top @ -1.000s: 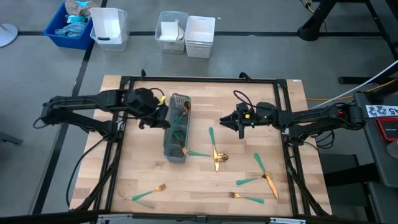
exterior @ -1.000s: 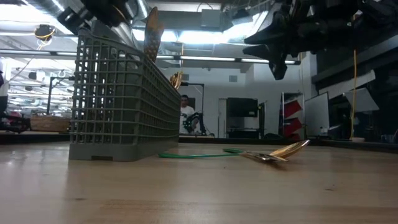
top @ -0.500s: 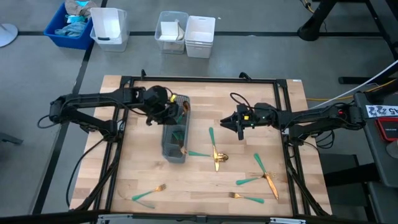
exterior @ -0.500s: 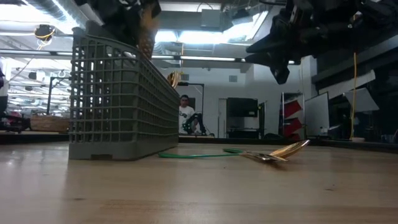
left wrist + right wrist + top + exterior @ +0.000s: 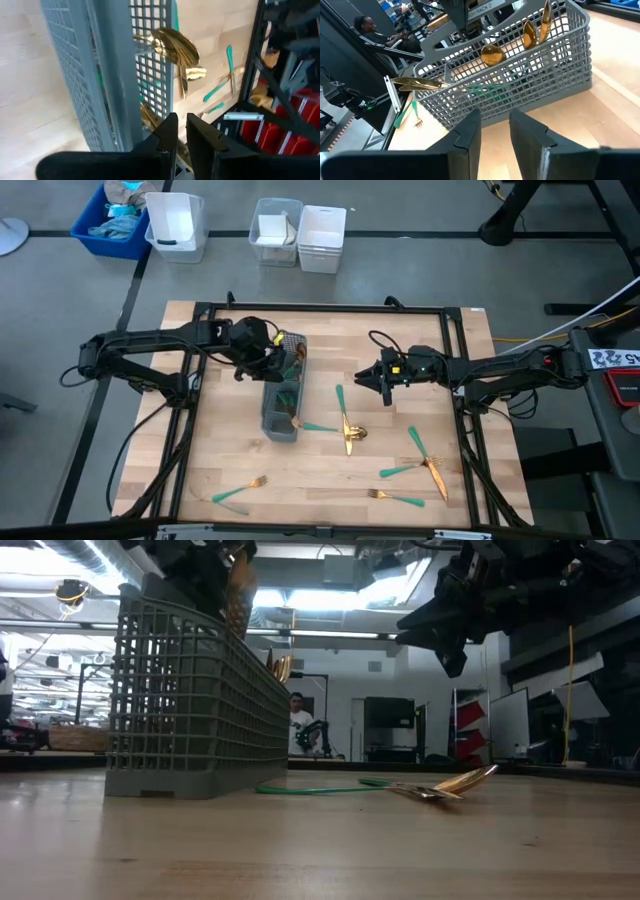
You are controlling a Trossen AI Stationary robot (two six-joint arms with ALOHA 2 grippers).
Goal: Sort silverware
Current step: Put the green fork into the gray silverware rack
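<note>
The grey mesh caddy (image 5: 282, 398) stands on the table's left half and holds several gold-headed pieces (image 5: 492, 54). My left gripper (image 5: 268, 362) hangs over the caddy's far end, shut on one gold piece of silverware (image 5: 238, 595). My right gripper (image 5: 372, 377) hovers open above the table to the caddy's right, its fingers pointing at the caddy and touching nothing. More teal-handled forks, spoons and knives lie flat on the wood, including a crossed pair (image 5: 345, 425), a cluster (image 5: 420, 460), one fork (image 5: 385, 496) and another fork (image 5: 240, 490). My left gripper (image 5: 181, 132) comes from above, pointing down, with its fingers nearly together. The gold piece (image 5: 238, 595) hangs below it, upright, and its lower part dips behind the caddy's mesh wall (image 5: 190, 700). The gripper's own body hides which part the fingers are on.
A black frame (image 5: 320, 308) runs round the table's edge. One gold piece (image 5: 415, 82) sticks out through the caddy's side. Bare wood lies between the caddy and the near edge. Bins (image 5: 300, 235) stand on the floor beyond the far edge. A person (image 5: 296, 725) sits in the room behind.
My left gripper has moved toward the table's right, from beside the caddy to above its far end. It has carried the gold piece down to the caddy's rim. The caddy has shifted slightly. My right arm has barely moved.
</note>
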